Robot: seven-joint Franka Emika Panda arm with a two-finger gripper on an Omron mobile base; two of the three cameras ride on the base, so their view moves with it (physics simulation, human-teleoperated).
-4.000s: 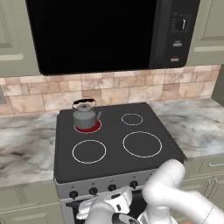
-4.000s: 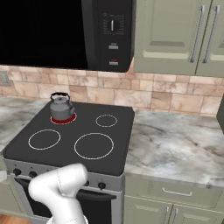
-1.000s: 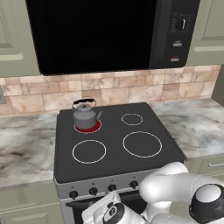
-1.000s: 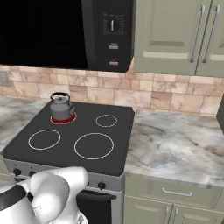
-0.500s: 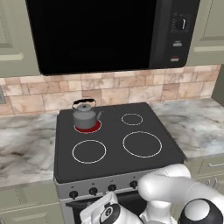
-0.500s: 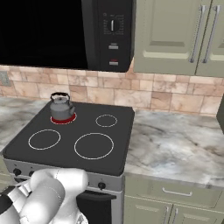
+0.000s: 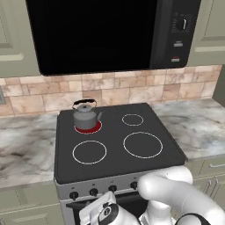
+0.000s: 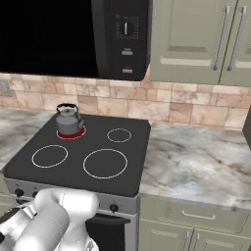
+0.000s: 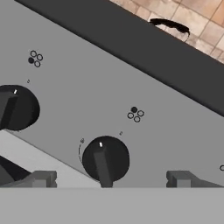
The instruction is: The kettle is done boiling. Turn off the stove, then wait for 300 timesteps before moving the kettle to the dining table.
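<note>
The grey kettle [image 7: 85, 115] [image 8: 67, 119] stands on the stove's back-left burner, which glows red. The stove [image 7: 118, 151] [image 8: 78, 146] has a black glass top and a silver front panel with black knobs [image 7: 93, 192]. My gripper [image 9: 109, 179] is low in front of that panel, open, with one knob [image 9: 105, 159] between its fingertips [image 9: 41, 178] and not pinched. A second knob [image 9: 15, 107] sits to the left in the hand view, and the kettle's black handle [image 9: 170, 25] peeks over the cooktop edge. My hand [image 7: 103, 211] shows below the knob row. The dining table is out of view.
A black microwave [image 7: 101, 35] [image 8: 49, 34] hangs above the stove. Marble counters [image 7: 26, 145] [image 8: 196, 162] flank it on both sides, with a tiled wall behind. Olive cabinet doors [image 8: 196, 39] are at the upper right, and drawers [image 8: 191, 215] sit below the right counter.
My hand has edged a little left in front of the stove's panel and the elbow has sunk toward the lower right. The kettle has stayed put and the jaws have stayed open.
</note>
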